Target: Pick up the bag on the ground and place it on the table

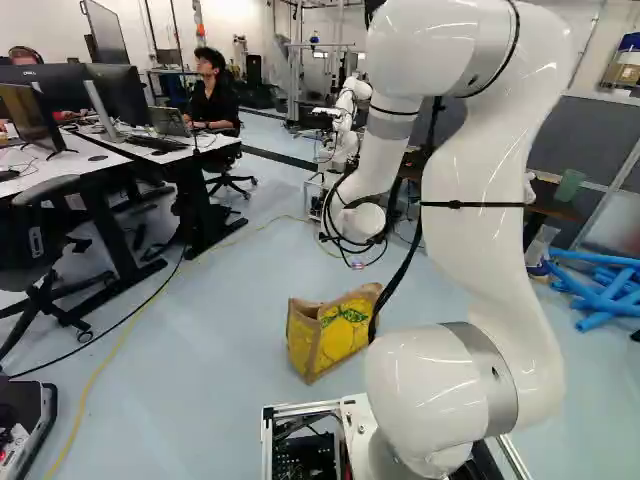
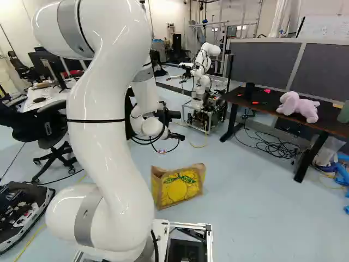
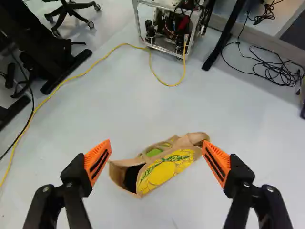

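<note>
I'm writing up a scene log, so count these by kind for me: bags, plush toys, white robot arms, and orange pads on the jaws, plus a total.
Bag: 1
Plush toy: 1
White robot arms: 2, the near arm and another robot
Orange pads: 2
Total: 6

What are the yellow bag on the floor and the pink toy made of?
The bag looks matte, perhaps jute or similar cloth: its tan rim bends and folds, though paper is possible. The pink toy seems soft, dull-finished plush, judging by its plump, rounded shape.
</note>
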You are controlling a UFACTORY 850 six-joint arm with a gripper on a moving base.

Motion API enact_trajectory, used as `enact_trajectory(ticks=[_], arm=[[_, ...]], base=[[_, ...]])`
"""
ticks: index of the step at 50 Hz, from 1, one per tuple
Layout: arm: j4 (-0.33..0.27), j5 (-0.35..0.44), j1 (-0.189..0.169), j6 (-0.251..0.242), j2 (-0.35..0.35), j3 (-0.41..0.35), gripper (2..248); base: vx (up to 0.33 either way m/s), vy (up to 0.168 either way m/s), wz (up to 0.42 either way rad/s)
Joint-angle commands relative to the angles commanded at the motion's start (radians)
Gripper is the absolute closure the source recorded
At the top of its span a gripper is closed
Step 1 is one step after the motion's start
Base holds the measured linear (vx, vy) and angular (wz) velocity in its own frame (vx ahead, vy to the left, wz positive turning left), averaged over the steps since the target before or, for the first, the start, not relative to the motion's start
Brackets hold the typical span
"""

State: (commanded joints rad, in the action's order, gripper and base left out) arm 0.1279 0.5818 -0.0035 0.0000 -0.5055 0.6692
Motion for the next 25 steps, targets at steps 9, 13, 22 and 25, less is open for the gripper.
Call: enact_trajectory(ticks=[9, 13, 22, 25], arm=[[0.000, -0.019, 0.002, 0.000, -0.062, 0.059, 3], [0.000, -0.030, 0.003, 0.000, -0.088, 0.085, 3], [0.000, -0.071, 0.004, 0.000, -0.148, 0.144, 3], [0.000, -0.088, 0.004, 0.000, -0.167, 0.164, 3]], base=[[0.000, 0.000, 0.000], [0.000, 0.000, 0.000], [0.000, 0.000, 0.000], [0.000, 0.000, 0.000]])
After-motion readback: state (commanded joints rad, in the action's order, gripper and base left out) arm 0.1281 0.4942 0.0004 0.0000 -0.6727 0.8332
